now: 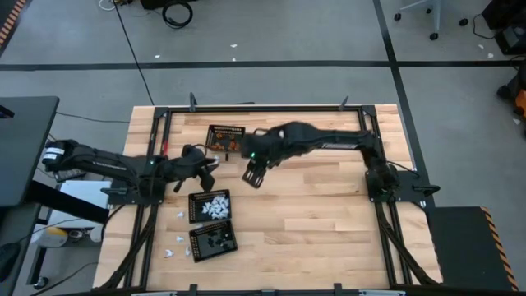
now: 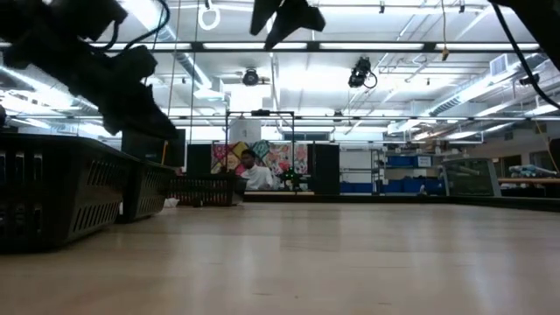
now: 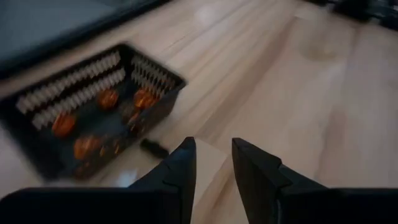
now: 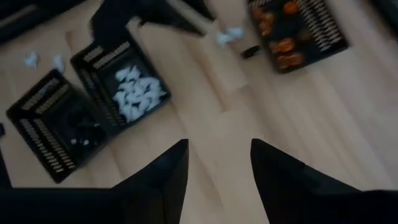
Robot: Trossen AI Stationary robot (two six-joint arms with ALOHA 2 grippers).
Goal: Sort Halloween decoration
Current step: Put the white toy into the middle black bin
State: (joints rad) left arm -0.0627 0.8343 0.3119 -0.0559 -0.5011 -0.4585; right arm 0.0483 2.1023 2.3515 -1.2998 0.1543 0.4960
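High view: three black mesh baskets sit left of centre on the wooden table (image 1: 320, 214). The upper basket (image 1: 224, 137) holds orange pieces (image 4: 281, 45); the middle basket (image 1: 209, 206) holds white pieces (image 1: 215, 206); the lower basket (image 1: 213, 241) holds black pieces (image 1: 215, 241). Stray white pieces (image 1: 173, 252) lie on the table at lower left. Left gripper (image 1: 207, 170), above the middle basket, stands released and empty. Right gripper (image 1: 252, 176), near frame centre, likewise parted and empty. One small black piece (image 3: 154, 148) lies beside the orange basket.
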